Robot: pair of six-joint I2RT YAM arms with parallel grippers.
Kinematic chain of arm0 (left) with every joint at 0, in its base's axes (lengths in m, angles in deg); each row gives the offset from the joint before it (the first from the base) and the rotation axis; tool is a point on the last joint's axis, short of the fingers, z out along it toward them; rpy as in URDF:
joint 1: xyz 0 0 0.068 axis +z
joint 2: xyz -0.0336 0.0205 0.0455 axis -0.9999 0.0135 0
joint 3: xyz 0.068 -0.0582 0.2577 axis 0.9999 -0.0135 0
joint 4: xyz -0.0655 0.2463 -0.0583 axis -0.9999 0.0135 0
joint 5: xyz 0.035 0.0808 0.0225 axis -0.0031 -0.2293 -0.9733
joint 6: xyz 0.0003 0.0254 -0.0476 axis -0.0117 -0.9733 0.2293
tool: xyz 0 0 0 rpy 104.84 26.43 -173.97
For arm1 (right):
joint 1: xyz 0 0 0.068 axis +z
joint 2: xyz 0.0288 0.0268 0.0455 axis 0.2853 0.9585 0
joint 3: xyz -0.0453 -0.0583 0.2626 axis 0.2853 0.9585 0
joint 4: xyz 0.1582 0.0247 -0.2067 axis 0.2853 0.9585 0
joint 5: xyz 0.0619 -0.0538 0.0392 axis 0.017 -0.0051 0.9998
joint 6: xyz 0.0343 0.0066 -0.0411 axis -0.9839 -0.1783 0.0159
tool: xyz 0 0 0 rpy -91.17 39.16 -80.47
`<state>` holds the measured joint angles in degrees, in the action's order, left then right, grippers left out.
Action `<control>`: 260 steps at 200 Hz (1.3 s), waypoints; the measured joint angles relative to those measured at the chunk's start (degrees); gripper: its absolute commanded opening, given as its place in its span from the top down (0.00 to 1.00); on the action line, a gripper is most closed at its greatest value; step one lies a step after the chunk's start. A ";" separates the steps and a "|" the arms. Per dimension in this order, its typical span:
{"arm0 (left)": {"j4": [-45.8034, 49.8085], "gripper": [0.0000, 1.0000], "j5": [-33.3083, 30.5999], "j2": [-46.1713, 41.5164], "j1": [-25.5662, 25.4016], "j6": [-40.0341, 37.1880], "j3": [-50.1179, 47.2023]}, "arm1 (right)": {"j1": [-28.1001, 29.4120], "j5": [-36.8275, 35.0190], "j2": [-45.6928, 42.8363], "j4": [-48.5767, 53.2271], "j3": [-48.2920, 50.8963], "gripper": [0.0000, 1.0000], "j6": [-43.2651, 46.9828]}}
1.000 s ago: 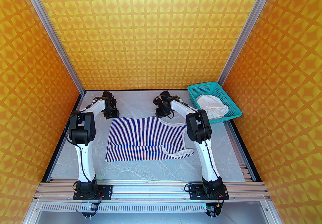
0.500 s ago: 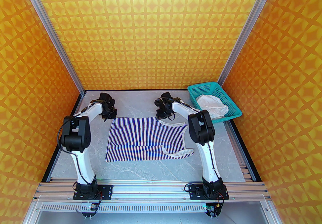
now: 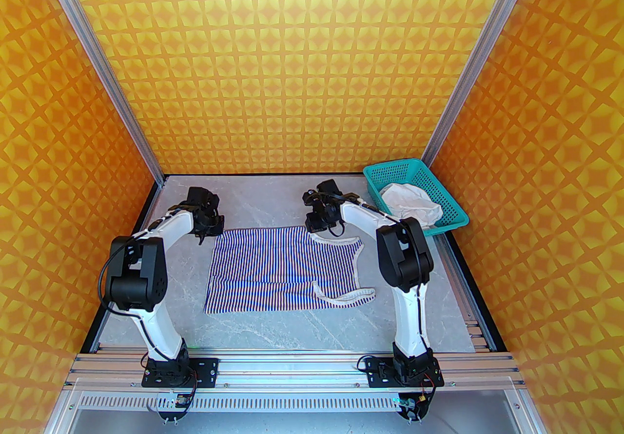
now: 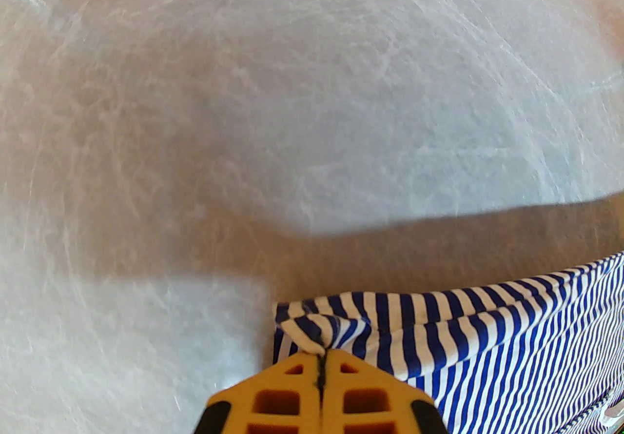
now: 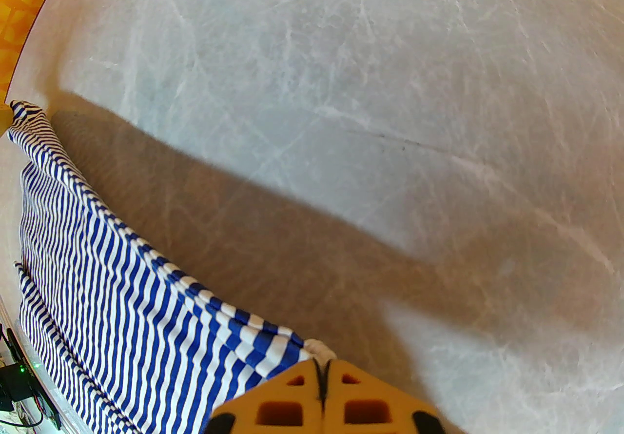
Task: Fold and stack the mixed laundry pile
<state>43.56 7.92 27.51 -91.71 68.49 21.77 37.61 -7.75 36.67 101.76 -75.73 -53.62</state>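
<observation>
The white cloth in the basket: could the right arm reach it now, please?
Probably not yet: the right fingers are shut on the striped garment, though the white cloth lies uncovered in the basket nearby.

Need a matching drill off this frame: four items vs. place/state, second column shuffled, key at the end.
1. striped garment
2. white cloth
3. left gripper
4. teal basket

A. at the far right corner of the table
B. shut on the garment's far left corner
C. lying in the basket
D. spread mid-table

Pairs: 1-D, 2-C, 3-B, 4-A

Bright, warm; wrist views fisheye-warped
</observation>
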 measured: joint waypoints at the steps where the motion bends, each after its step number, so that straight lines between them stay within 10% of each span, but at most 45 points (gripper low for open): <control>1: -0.13 1.00 0.00 -0.20 0.00 0.02 -0.20 | 0.00 0.00 -0.07 -0.04 0.11 1.00 -0.02; 260: -1.49 0.96 1.95 -22.03 0.24 11.39 -26.95 | 8.83 -8.31 -25.99 -15.04 36.74 0.96 -10.73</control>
<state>42.07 9.86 5.48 -91.47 79.88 -5.18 46.44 -16.05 10.68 86.72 -38.98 -64.35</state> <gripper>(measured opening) 0.024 0.031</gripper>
